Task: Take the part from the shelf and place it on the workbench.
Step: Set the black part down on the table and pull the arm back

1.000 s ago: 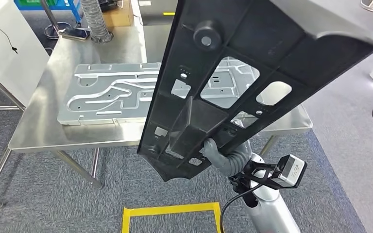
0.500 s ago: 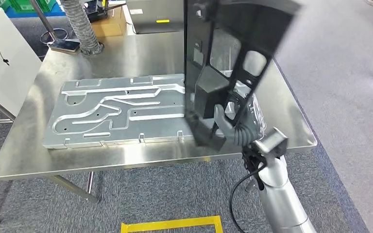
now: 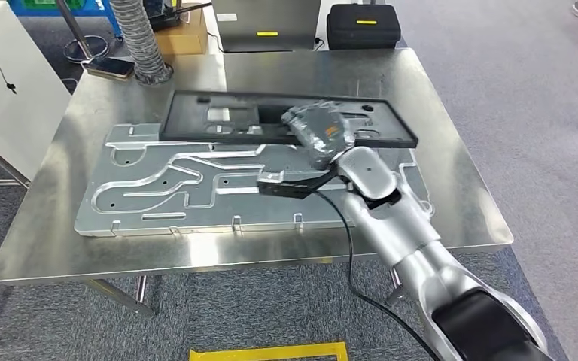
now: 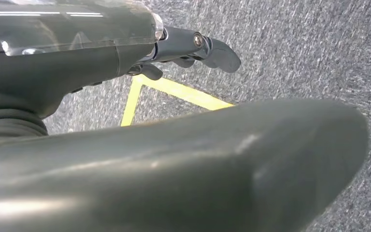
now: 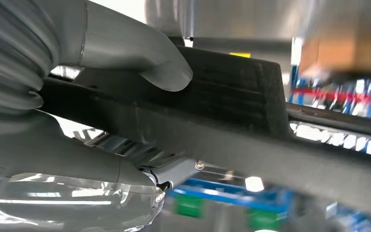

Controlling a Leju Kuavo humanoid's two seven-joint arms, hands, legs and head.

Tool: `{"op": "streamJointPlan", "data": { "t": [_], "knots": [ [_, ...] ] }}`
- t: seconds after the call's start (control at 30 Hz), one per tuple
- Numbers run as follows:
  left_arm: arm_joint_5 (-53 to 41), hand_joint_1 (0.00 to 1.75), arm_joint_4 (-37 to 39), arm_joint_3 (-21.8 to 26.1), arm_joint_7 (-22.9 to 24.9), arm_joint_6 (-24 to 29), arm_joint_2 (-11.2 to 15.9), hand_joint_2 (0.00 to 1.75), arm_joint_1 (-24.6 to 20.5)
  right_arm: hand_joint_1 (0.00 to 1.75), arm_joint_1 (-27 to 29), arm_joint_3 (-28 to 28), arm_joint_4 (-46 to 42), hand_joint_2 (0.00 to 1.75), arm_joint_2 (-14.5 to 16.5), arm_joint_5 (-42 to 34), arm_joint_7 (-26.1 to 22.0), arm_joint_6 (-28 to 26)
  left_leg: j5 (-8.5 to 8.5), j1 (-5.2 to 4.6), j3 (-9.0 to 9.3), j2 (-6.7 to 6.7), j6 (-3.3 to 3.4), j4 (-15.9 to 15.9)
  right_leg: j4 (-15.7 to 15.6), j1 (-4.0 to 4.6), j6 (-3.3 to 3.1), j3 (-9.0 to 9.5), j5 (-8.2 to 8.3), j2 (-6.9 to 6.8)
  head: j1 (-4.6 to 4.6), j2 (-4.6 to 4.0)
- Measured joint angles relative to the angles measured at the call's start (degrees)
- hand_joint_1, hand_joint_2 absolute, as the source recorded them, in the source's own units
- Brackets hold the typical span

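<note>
Head view: the black part [image 3: 286,120] is seen lying nearly flat across the far half of the steel counter [image 3: 45,226], its near edge resting over the far edge of a large grooved aluminium plate [image 3: 196,184]. The part is grasped at its near edge by the right hand [image 3: 317,131], which is covered in clear film. In the right wrist view the thick grey thumb is beneath the black part [image 5: 251,121] and the fingers [image 5: 174,169] are on top of it, so the right hand [image 5: 77,96] is closed around the edge. The left hand [image 4: 125,53] is seen above grey carpet and yellow floor tape [image 4: 174,92], with nothing held and its fingers [image 4: 212,50] loosely extended.
</note>
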Motion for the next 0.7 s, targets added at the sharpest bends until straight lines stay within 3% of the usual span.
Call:
{"op": "streamJointPlan", "data": {
  "t": [0.07, 0.17, 0.23, 0.3, 0.37, 0.4, 0.43, 0.47, 0.5, 0.57, 0.6, 0.7],
  "knots": [
    [-0.2, 0.0, 0.0, -0.1, 0.0, -0.1, 0.0, 0.0, -0.1, 1.5, -2.5, 3.1, 6.2, 1.75, 1.7, 3.3, 0.3, -0.8, -0.46, -0.11, 0.17, -0.25, -0.45, 0.2, -6.4, 0.3, -0.63, 2.19, 3.2, 0.02, 0.0, 0.0],
    [-0.5, 0.0, 0.0, -0.3, 0.0, -0.1, 0.0, 0.0, -0.1, 1.5, -4.8, 6.7, 13.8, 1.75, 4.2, 5.6, 0.1, -1.4, -0.53, -0.12, -0.06, -0.37, -1.33, 0.2, -9.0, 0.76, -1.39, 3.05, 3.04, 0.11, -0.01, -0.01],
    [-0.6, 0.0, 0.0, -0.3, -0.1, -0.2, 0.1, 0.0, -0.1, 1.5, -5.5, 8.2, 17.3, 1.75, 5.0, 6.0, -0.2, -1.5, -1.12, -0.05, -0.25, -0.21, -1.91, 0.6, -9.7, 0.49, -1.88, 3.55, 3.14, 0.03, 0.0, 0.01],
    [-0.8, 0.0, 0.0, -0.3, -0.1, -0.2, 0.2, 0.0, -0.1, 1.5, -6.0, 8.9, 20.4, 1.75, 5.7, 5.7, -0.5, -1.8, -3.49, 0.04, -2.2, 0.05, -2.42, 5.0, -10.3, 0.24, -2.48, 4.16, 3.25, -0.1, 0.0, 0.01],
    [-0.9, 0.0, 0.0, -0.3, -0.2, -0.3, 0.3, 0.0, 0.0, 1.5, -6.2, 9.2, 23.1, 1.75, 6.0, 5.1, -0.7, -2.3, -6.37, 0.13, -5.89, 0.16, -2.86, 12.3, -10.4, 0.31, -2.79, 4.38, 3.14, -0.14, 0.0, 0.0],
    [-0.9, 0.0, 0.0, -0.3, -0.2, -0.3, 0.3, 0.0, 0.0, 1.5, -6.2, 9.3, 24.3, 1.75, 6.0, 4.9, -0.7, -2.5, -6.85, 0.24, -7.35, 0.2, -3.06, 14.8, -10.4, 0.31, -2.78, 4.44, 3.05, -0.12, 0.0, 0.0],
    [-0.9, 0.0, 0.0, -0.3, -0.2, -0.3, 0.4, 0.0, 0.1, 1.5, -6.1, 9.3, 25.3, 1.75, 6.0, 4.6, -0.7, -2.6, -6.31, 0.4, -7.93, 0.26, -3.24, 15.4, -10.3, 0.29, -2.71, 4.49, 2.95, -0.08, 0.0, 0.0],
    [-0.9, 0.0, 0.0, -0.3, -0.2, -0.3, 0.4, 0.0, 0.2, 1.5, -6.0, 9.3, 26.2, 1.75, 6.0, 4.3, -0.7, -2.7, -4.82, 0.61, -7.46, 0.32, -3.38, 13.9, -10.2, 0.22, -2.56, 4.53, 2.81, 0.01, 0.0, 0.01],
    [-0.9, 0.0, 0.0, -0.3, -0.2, -0.3, 0.5, 0.0, 0.2, 1.5, -6.0, 9.3, 27.0, 1.75, 6.0, 3.9, -0.7, -2.7, -2.67, 0.84, -6.06, 0.38, -3.52, 10.5, -9.9, 0.12, -2.33, 4.58, 2.58, 0.12, 0.0, 0.01],
    [-0.9, 0.0, 0.0, -0.3, -0.2, -0.3, 0.6, 0.0, 0.2, 1.5, -5.9, 9.1, 28.2, 1.75, 5.8, 3.1, -0.6, -2.9, -0.03, 1.0, -2.9, 0.35, -3.48, 3.7, -9.3, 0.08, -1.69, 4.51, 2.05, 0.31, -0.01, 0.01],
    [-0.9, 0.0, 0.0, -0.3, -0.3, -0.3, 0.6, 0.0, 0.2, 1.5, -5.8, 8.9, 28.8, 1.75, 5.7, 2.8, -0.4, -3.1, 0.39, 0.95, -1.97, 0.31, -3.22, 1.8, -9.0, 0.16, -1.34, 4.42, 1.9, 0.38, -0.01, 0.01],
    [-1.0, 0.0, 0.0, -0.3, -0.4, -0.3, 0.8, 0.0, 0.3, 1.5, -5.3, 8.1, 30.1, 1.75, 5.0, 2.1, 0.0, -3.5, 0.24, 0.71, -1.66, 0.23, -1.94, 1.2, -9.0, 0.29, -0.45, 4.3, 1.86, 0.43, 0.01, 0.01]
  ]
}}
